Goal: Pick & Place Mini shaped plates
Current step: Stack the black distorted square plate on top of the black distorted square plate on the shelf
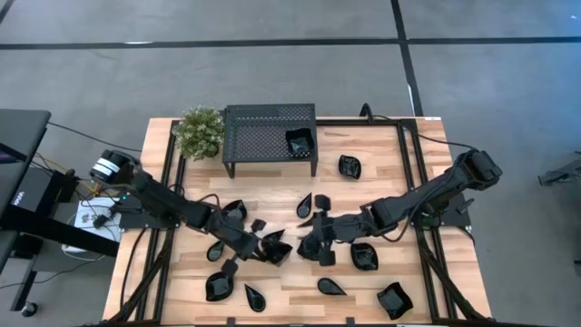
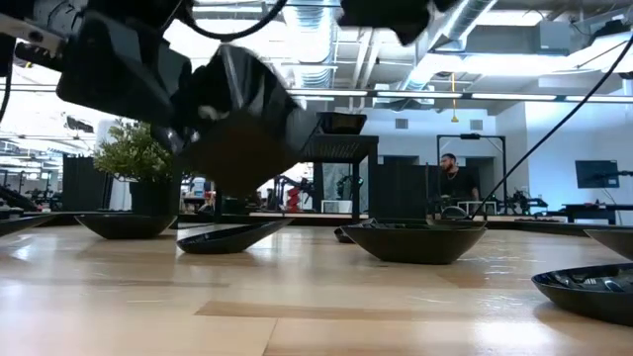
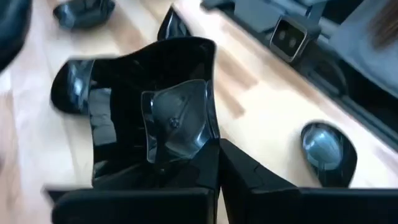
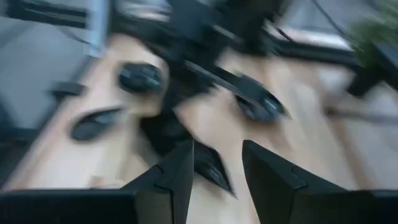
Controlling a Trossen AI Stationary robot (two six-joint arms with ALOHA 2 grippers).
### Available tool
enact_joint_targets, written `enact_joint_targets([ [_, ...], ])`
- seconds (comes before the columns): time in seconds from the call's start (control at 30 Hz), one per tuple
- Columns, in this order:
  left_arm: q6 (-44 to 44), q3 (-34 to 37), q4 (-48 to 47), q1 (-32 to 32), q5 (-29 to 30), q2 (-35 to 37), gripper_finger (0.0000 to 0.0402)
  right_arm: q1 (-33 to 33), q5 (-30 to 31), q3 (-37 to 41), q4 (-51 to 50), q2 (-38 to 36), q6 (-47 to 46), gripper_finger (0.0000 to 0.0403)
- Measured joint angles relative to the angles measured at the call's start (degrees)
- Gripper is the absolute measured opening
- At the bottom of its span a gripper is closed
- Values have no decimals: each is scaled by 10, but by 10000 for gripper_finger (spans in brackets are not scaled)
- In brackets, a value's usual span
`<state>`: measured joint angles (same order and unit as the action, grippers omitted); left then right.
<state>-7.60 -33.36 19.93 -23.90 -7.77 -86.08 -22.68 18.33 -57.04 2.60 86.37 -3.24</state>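
Mini shaped plates, small glossy black dishes with wavy or teardrop outlines, lie scattered over the pale wooden table (image 1: pixel 381 173), mostly across its middle and near edge. At far left in the high view, a green potted plant (image 1: pixel 201 131) stands beside a black perforated metal rack (image 1: pixel 263 132); one squarish plate (image 1: pixel 299 142) rests on the rack's right end.

The left gripper (image 1: pixel 257 243) is left of the table's centre, its fingers pinching a squarish wavy-rimmed black plate (image 3: pixel 149 118) by the rim. The left wrist view shows this plate tilted up against the fingers, with a teardrop plate (image 3: pixel 328 151) lying on the wood well apart from it. A squarish plate (image 1: pixel 219 285) and a teardrop plate (image 1: pixel 255 297) lie near the table's front edge, close below the left gripper.

The right gripper (image 1: pixel 313 245) sits just right of centre, near the left one. Its fingers (image 4: pixel 177 171) stand spread, with a dark plate (image 4: pixel 208 168) lying between and beyond them. A teardrop plate (image 1: pixel 305 205) lies just behind it, a larger squarish plate (image 1: pixel 365 256) beside its wrist, and another (image 1: pixel 395 299) at the front right corner.
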Motion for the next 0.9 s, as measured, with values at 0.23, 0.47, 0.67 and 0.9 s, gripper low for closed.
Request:
enact_joint_targets([
  [0.23,-20,0,-35,16,0,21,7,42,-160,-3,104,82,82,132],
  [0.47,-46,0,-38,16,2,20,9,100,-306,-60,101,171,27,132],
  [0.67,-46,0,-51,16,2,20,8,123,-407,-96,99,210,-10,132],
  [0.9,-46,2,-50,15,2,20,7,127,-434,-104,67,236,-14,132],
])
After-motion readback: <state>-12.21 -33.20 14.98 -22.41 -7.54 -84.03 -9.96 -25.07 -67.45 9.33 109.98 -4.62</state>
